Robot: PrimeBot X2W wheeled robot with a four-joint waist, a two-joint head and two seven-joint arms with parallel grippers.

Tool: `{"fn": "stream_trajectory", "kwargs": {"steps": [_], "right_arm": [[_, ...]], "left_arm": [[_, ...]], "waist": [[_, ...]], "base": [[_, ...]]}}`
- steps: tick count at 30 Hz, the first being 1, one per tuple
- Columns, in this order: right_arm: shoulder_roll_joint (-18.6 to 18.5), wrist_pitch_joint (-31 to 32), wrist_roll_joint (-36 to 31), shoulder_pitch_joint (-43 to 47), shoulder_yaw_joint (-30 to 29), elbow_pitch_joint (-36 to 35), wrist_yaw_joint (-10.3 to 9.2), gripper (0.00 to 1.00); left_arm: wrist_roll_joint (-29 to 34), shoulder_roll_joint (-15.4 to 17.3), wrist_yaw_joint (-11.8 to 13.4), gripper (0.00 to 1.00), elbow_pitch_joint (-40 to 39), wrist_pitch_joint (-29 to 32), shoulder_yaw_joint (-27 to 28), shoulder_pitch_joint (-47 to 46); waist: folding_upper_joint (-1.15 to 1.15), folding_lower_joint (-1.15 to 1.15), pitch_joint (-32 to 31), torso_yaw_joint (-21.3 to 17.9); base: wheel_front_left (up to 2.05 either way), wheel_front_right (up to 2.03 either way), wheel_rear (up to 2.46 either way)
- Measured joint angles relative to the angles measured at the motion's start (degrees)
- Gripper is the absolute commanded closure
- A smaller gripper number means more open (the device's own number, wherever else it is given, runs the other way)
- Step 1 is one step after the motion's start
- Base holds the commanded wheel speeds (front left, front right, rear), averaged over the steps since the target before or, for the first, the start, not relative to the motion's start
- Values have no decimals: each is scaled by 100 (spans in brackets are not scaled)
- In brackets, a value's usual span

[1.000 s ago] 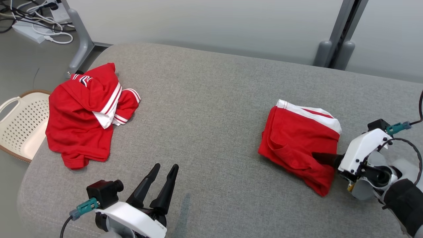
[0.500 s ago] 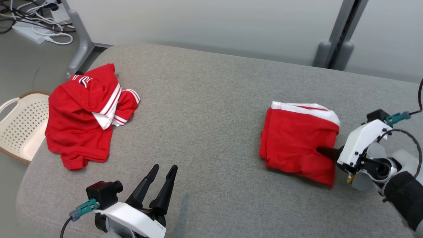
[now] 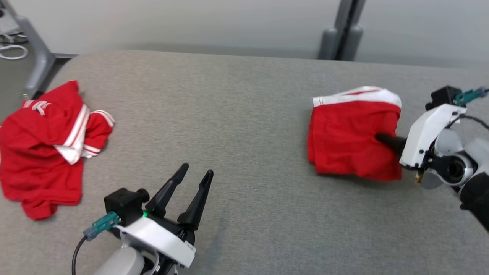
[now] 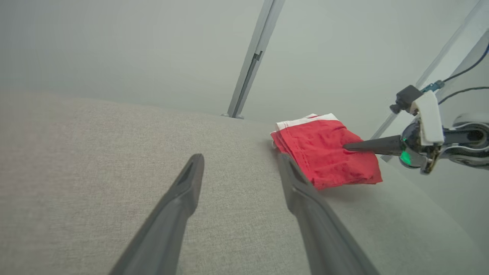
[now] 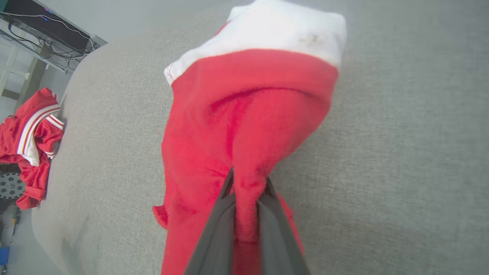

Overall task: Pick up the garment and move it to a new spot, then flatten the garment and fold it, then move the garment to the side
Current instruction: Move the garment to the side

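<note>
The grey fabric-covered table surface (image 3: 244,95) carries a crumpled red garment with white stripes (image 3: 38,160) at 9 o'clock in the head view and the folded red garment with a white band (image 3: 351,145) at 3 o'clock. The right gripper (image 3: 380,137) reaches in from 3 o'clock, fingers clamped on a pinched ridge of the folded garment. The left gripper (image 3: 198,169), at 7 o'clock, has its fingers apart, well clear of both garments.
</note>
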Motion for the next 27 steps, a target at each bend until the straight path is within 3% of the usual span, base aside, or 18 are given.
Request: {"fn": "stream_trajectory", "kwargs": {"steps": [11,27], "right_arm": [[-283,-33,-441,-805,174,-200,0,100],[-703,-5,-1315,-2219,354,318,1,100]], "left_arm": [[1091,129,-1,0,-545,-15,-9,-512],[1313,301,-159,0,-810,-15,-116,-1003]], "waist": [[0,0,778,-649],[0,1,2122,-1097]], "base": [[0,0,0],[0,0,0]]}}
